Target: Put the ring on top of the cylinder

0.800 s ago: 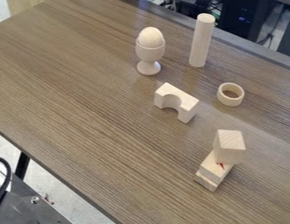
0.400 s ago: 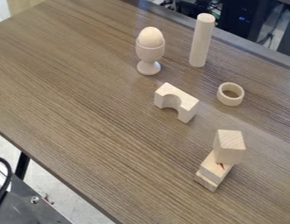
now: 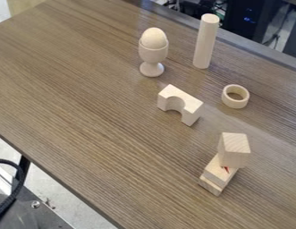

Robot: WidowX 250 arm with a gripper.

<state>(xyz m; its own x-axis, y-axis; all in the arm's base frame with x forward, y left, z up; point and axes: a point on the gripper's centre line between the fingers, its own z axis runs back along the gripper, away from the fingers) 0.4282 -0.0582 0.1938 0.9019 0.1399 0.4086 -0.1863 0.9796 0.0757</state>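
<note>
I cannot tell whether the gripper is released, clenched or grasping something. The pale wooden ring (image 3: 235, 103) lies flat on the brown wood-grain table (image 3: 84, 112), its round opening facing up, toward the right side of the camera view. The tall, slim, pale wooden cylinder (image 3: 205, 44) stands upright on the table, up and to the left of the ring and apart from it; its flat round top is bare. Left of the cylinder, also apart, a pale wooden egg (image 3: 154, 37) sits upright in a stemmed, pinkish-beige cup (image 3: 153, 54). Below the cup and left of the ring is a pale wooden arch block (image 3: 192, 105) with a half-round cutout, touching neither. Lower down, toward the right, is a group of pale wooden blocks: a squarish block (image 3: 234, 152) at the upper end, and lower, flatter blocks (image 3: 217, 173) stepping down toward the lower left, with a small red mark near where they meet. Past the table's lower left edge are a black leg (image 3: 24, 163), a looping black cable (image 3: 19, 183) and a dark plate (image 3: 33, 219) with a round screw (image 3: 35, 204). Dark equipment (image 3: 243, 27) with small blue lights stands beyond the table's far edge.
</note>
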